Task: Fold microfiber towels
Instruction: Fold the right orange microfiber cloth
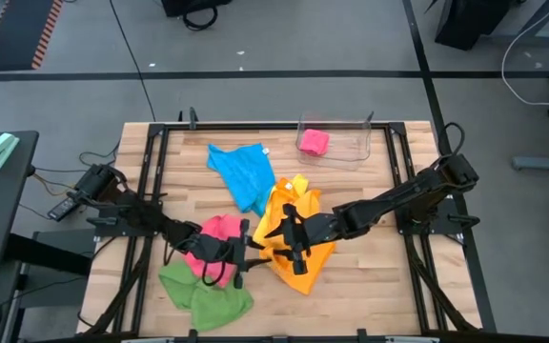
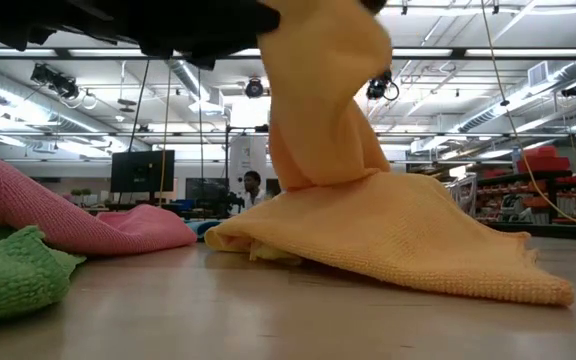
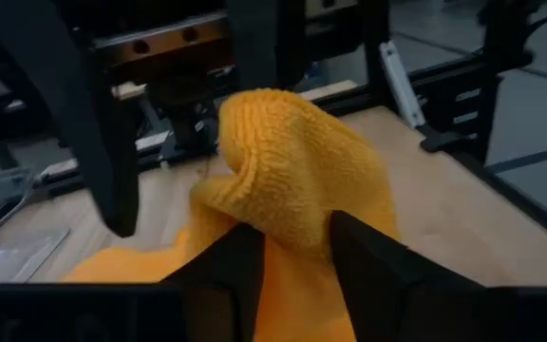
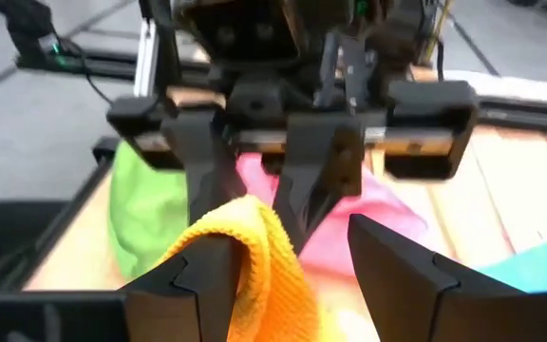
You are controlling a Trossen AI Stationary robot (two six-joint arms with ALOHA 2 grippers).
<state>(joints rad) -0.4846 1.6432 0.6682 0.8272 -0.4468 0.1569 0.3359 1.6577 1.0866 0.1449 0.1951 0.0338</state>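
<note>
On the wooden counter (image 1: pixel 370 276), both arms met at mid-table over the orange microfiber towel (image 1: pixel 298 250), one bunched corner raised clear while the rest lay spread on the wood. The left gripper (image 3: pixel 292 249) had its fingers pinched on that raised fold; the right gripper (image 4: pixel 288 271), facing it just beside, stood with its fingers apart, the same fold draped between them without a firm hold. Done well, the step called for one secure grip before the other let go, then a straight carry so edges meet. Pink (image 1: pixel 219 232), green (image 1: pixel 203 291) and blue (image 1: pixel 246 173) towels waited nearby.
</note>
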